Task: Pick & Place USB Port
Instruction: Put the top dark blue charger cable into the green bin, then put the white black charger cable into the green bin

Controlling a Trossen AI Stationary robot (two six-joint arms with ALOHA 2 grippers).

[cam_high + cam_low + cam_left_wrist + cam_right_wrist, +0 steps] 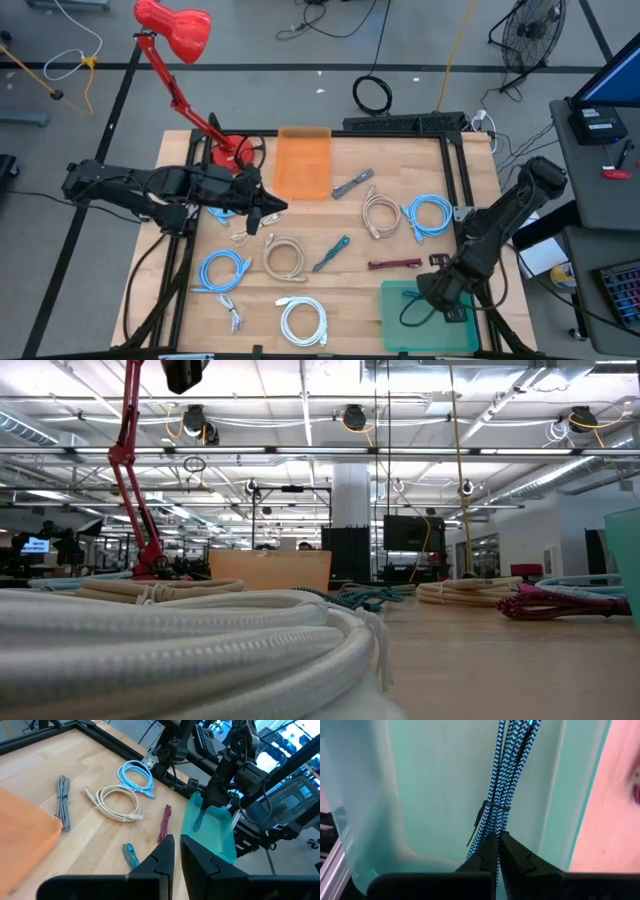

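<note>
A blue-and-black braided cable [502, 775], bundled with a dark tie, hangs inside the teal bin [450, 340] at the table's near right corner. My right gripper [440, 290] is over that bin, pointing steeply down and shut on the cable. In the left wrist view the cable [199, 819] dangles from the right gripper against the bin's inner wall [215, 832]. My left gripper [278, 208] hovers at the table's left middle, near the orange bin [302, 163], shut with nothing between its fingers [162, 857]. My right gripper pinches the cable bundle between its two fingers just short of the dark tie [495, 822]. The fingers come from above, slanting down, and lie along the cable. The cable hangs below them inside the teal bin; whether its lower end touches the floor cannot be told.
Coiled cables lie across the wooden table: light blue [430, 215], beige [380, 215], grey [352, 185], teal [330, 253], maroon [395, 264], beige [283, 257], light blue [222, 270], white [303, 320]. A red desk lamp [180, 30] stands at the far left.
</note>
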